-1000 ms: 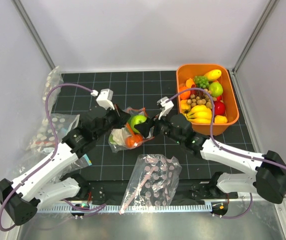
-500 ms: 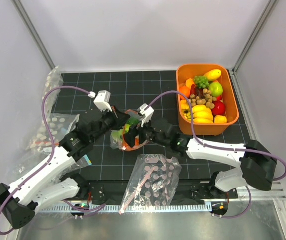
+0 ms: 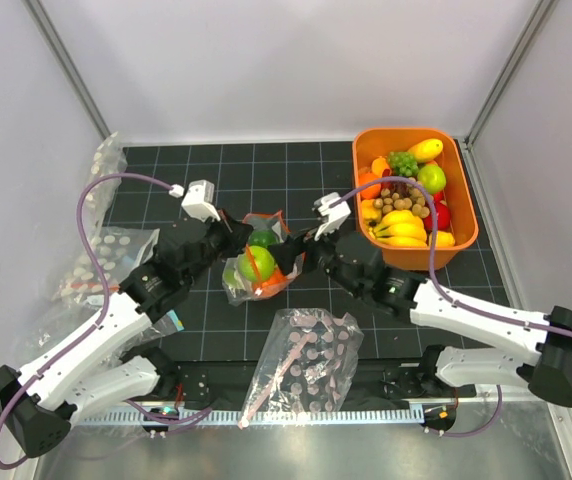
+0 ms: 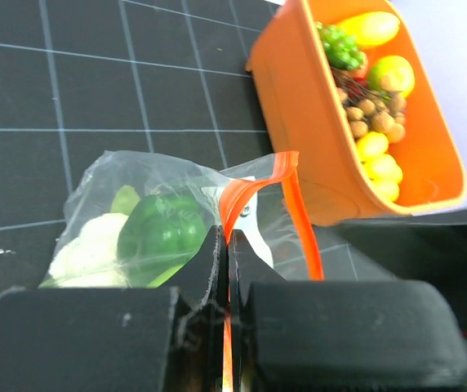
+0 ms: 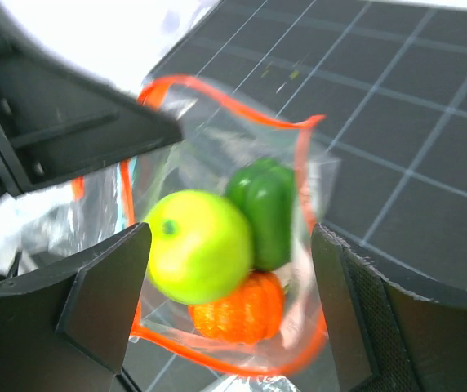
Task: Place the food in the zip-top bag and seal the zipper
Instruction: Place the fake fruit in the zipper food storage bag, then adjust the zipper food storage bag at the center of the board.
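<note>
The zip-top bag stands open at mid-table. My left gripper is shut on the zipper at the mouth's edge and holds it up. Inside lie a green bell pepper, a white cauliflower and an orange round piece. A yellow-green apple, slightly blurred, sits on top of them within the mouth. My right gripper is open and empty just above the mouth, with the food showing between its fingers. In the top view the right gripper is at the bag's right side.
An orange bin of toy fruit stands at the back right, close to the right arm. A pink-dotted bag lies at the near edge. White-dotted bags lie at the left.
My right gripper carried the yellow-green apple left into the bag mouth, let it go and drew back to the right. The left gripper kept hold of the zipper.
</note>
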### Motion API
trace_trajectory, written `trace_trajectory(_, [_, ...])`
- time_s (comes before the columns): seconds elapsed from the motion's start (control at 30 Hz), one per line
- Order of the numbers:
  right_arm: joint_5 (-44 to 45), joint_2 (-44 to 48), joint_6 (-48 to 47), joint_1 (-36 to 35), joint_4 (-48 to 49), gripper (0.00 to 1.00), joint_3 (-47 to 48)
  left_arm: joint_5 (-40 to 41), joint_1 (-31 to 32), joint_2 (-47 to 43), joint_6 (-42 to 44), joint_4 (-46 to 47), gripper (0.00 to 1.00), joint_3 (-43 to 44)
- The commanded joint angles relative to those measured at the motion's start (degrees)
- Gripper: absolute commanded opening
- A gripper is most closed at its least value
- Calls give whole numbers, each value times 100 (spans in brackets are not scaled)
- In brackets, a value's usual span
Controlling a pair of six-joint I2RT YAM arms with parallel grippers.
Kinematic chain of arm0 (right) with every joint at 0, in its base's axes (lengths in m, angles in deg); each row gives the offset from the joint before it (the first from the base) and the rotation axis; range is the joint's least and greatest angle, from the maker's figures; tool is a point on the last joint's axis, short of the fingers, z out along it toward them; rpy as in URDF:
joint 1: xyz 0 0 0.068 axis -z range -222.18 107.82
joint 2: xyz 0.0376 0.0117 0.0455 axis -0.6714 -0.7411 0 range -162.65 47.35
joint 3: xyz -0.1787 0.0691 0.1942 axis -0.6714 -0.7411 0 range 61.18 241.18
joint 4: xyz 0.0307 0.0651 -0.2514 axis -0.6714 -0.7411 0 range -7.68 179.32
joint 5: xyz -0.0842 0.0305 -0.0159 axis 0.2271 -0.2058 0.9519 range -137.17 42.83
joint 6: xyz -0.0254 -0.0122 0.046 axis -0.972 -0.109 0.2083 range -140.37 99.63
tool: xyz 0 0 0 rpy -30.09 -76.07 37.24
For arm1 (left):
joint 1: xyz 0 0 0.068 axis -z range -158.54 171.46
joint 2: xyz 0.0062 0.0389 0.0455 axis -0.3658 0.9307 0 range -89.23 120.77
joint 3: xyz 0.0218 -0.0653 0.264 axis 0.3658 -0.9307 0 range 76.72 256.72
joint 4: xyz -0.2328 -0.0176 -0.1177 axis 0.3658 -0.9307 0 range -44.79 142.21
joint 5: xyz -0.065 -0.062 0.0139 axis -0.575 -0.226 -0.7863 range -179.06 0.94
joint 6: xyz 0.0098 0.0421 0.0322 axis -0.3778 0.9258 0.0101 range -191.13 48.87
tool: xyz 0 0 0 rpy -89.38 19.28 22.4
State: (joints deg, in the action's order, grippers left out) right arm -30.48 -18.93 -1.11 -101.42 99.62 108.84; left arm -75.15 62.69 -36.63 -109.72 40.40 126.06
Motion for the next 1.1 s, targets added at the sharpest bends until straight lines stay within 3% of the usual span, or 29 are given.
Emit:
trace_trajectory(0.0, [922, 273, 147, -8, -520, 83, 349, 471, 8, -83, -61, -5, 0, 172])
trace_trajectory(0.07, [1247, 221, 262, -8, -783, 77, 445, 700, 8, -109, -79, -75, 0, 181])
trace_trajectory(0.23, [1127, -358, 595, -8, -995, 74, 665, 947, 8, -180, -96, -137, 0, 163])
trace_trajectory(0.4, [1354, -1088, 947, -8, -1795, 69, 1289, 1096, 8, -224, -96, -146, 0, 128])
trace_trajectory(0.7, [1091, -791, 991, -8, -1848, 18, 1246, 1299, 8, -294, -140, -181, 0, 102])
trace_trajectory(0.73, [1065, -677, 930, -8, -1848, 7, 1228, 1133, 8, -294, -149, -155, 0, 102])
trace_trajectory(0.8, [1108, -281, 842, -8, -1743, 1, 1062, 756, 8, -250, -105, 90, 0, 93])
trace_trajectory(0.93, [1161, 220, 667, 0, -1470, 1, 798, -851, 86, 144, -96, 583, 0, 163])
trace_trajectory(1.07, [1108, 300, 561, -8, -1435, 1, 780, -1547, 420, 855, 123, 768, 6, 505])
